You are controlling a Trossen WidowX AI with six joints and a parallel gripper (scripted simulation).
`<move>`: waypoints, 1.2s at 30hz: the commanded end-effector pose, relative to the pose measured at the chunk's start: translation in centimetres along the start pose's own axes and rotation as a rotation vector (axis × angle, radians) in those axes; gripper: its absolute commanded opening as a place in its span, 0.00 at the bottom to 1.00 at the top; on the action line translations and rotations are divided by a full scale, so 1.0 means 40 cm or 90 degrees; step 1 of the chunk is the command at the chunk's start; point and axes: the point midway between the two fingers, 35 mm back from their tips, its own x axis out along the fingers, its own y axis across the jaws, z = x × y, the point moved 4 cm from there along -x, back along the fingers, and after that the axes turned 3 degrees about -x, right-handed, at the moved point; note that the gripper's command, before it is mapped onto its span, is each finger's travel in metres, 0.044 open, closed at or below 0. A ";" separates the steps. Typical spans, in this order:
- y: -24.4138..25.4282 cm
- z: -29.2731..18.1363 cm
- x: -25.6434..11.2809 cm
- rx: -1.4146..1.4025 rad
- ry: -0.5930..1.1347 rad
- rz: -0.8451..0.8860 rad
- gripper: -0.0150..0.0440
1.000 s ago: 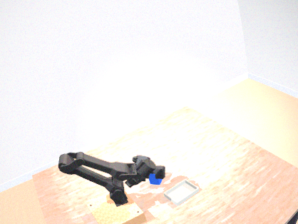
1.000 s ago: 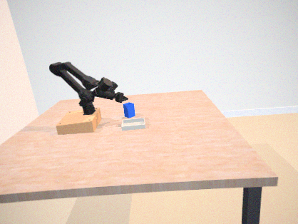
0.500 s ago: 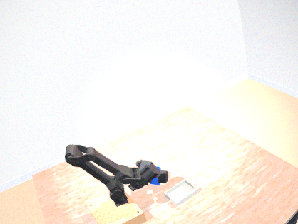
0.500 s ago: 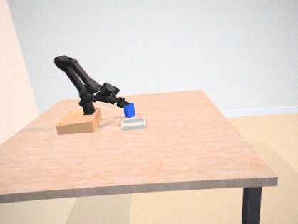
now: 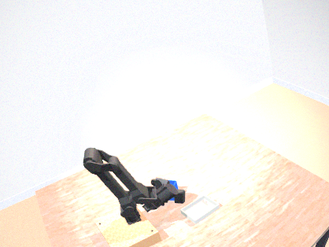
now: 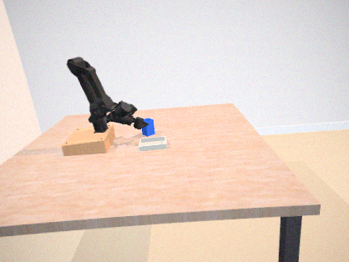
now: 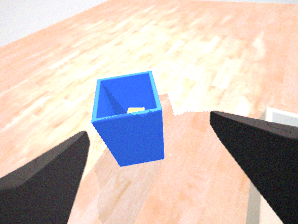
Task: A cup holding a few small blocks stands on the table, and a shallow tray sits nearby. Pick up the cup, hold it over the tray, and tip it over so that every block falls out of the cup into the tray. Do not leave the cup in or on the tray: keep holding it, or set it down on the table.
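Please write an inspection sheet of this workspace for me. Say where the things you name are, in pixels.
Surface: pale wood-grain table [image 5: 252, 173] [image 6: 175, 179] [image 7: 215, 55].
Job's things: square blue cup [image 5: 172, 185] [image 6: 149, 128] [image 7: 142, 137] upright, a pale yellowish block [image 7: 136, 110] visible inside; shallow light-grey tray [image 5: 190, 218] [image 6: 153, 148] [image 7: 254, 200] beside it.
Clutter: nothing seen.
Gripper: the black gripper [image 5: 175, 190] [image 6: 145, 124] [image 7: 150, 126] is open, holding nothing.
Cables: nothing seen.
Surroundings: pale walls, tan floor, yellowish wooden block under the black arm.
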 end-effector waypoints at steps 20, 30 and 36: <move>0.005 -0.029 0.053 0.002 -0.001 0.008 1.00; 0.008 -0.029 0.091 0.003 -0.002 0.007 1.00; 0.012 -0.030 0.113 0.003 -0.005 0.001 1.00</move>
